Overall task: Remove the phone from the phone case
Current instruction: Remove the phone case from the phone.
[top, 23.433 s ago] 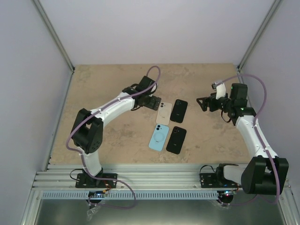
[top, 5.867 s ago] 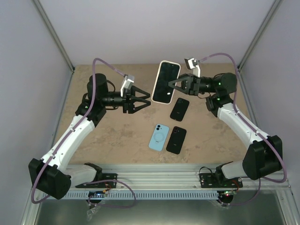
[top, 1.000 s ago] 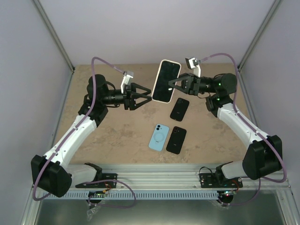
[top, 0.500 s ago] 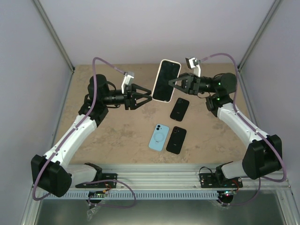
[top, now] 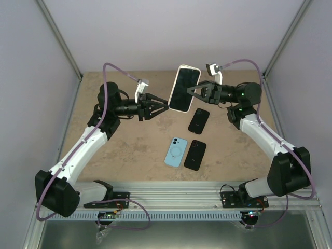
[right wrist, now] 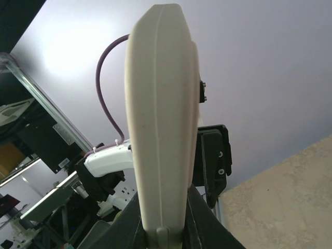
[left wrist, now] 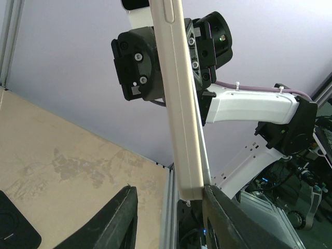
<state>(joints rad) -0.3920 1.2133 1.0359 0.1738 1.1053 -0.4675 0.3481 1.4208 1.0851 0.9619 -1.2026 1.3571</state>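
The phone [top: 184,89], dark screen in a cream phone case [left wrist: 179,104], stands upright in the air above the far middle of the table. My right gripper [top: 194,89] is shut on its right edge; in the right wrist view the case [right wrist: 163,129] fills the gap of that gripper [right wrist: 163,220]. My left gripper [top: 165,104] reaches in from the left at the phone's lower corner. In the left wrist view the case's bottom corner touches one fingertip [left wrist: 210,194] of the left gripper [left wrist: 168,189], while the other finger stands apart, so it is open.
Three more phones lie on the beige table [top: 124,145]: a light blue one [top: 176,151], a black one [top: 195,154] beside it and another black one [top: 198,121] under the raised phone. Grey walls close the sides and back.
The left gripper's jaws have narrowed around the phone's lower corner and it has crept slightly toward the phone. The right arm and the phone have hardly moved.
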